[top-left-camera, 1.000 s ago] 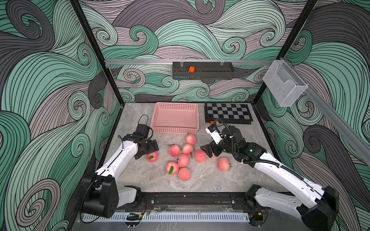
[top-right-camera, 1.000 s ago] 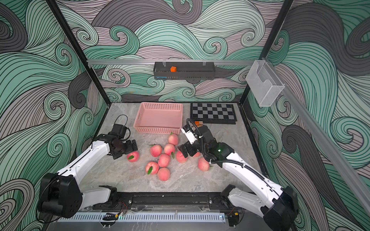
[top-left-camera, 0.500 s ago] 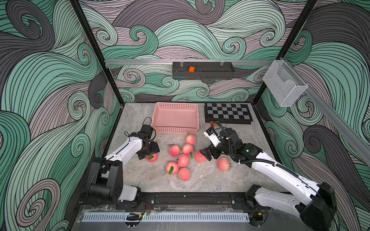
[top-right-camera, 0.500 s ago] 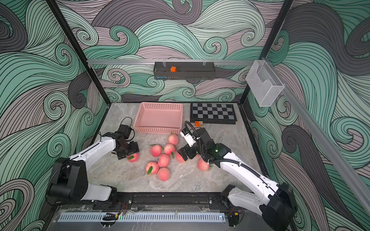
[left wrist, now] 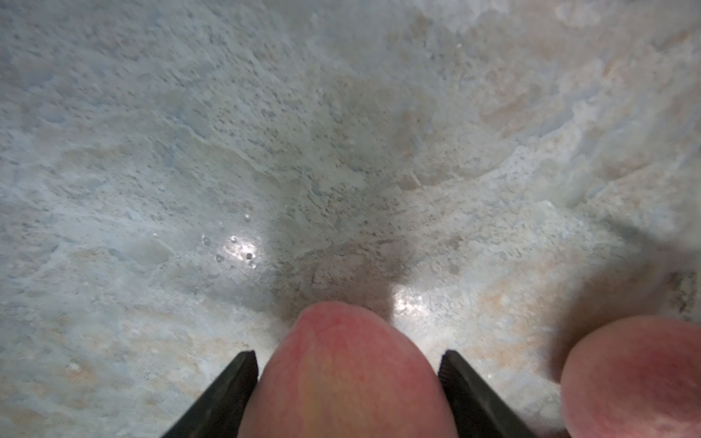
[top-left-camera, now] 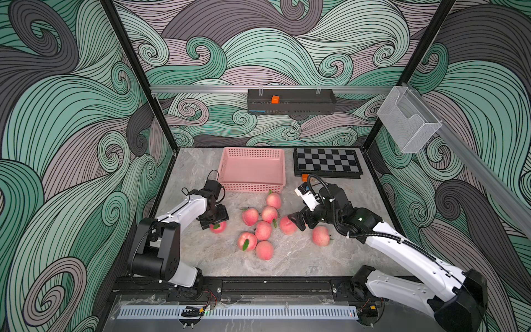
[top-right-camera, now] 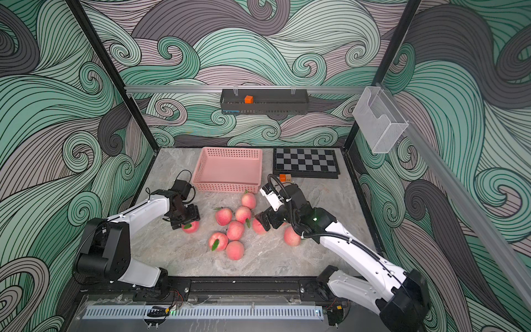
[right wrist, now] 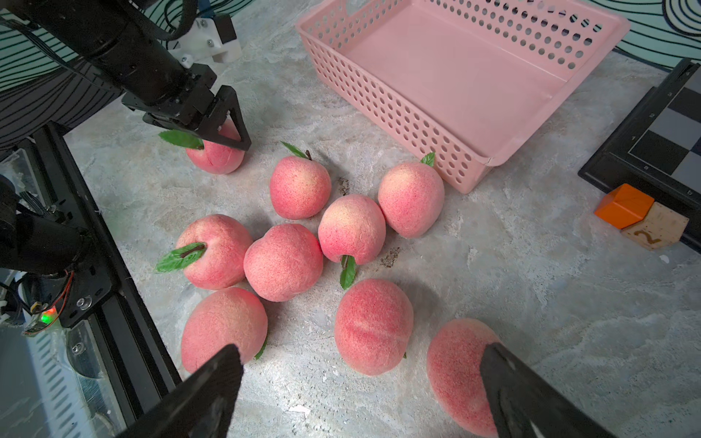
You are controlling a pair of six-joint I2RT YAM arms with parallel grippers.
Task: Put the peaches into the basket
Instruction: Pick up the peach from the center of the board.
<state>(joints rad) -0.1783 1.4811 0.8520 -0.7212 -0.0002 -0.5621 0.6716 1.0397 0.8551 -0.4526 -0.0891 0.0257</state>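
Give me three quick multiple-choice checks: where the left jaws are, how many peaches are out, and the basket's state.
1. The jaws of the left gripper stand: A) around the lone pink-red round peach beside the cluster; B) around two peaches at once; C) in the air, around nothing.
2. Pink-red peaches on the grey stone table: A) six; B) ten; C) twelve.
3. The shallow pink perforated plastic basket is: A) empty; B) half full; C) overturned.
Answers: 1 A, the left wrist view shows a jaw against each side of it; 2 B, both top views show nine, and a tenth is partly hidden behind the right gripper; 3 A, its floor is bare.
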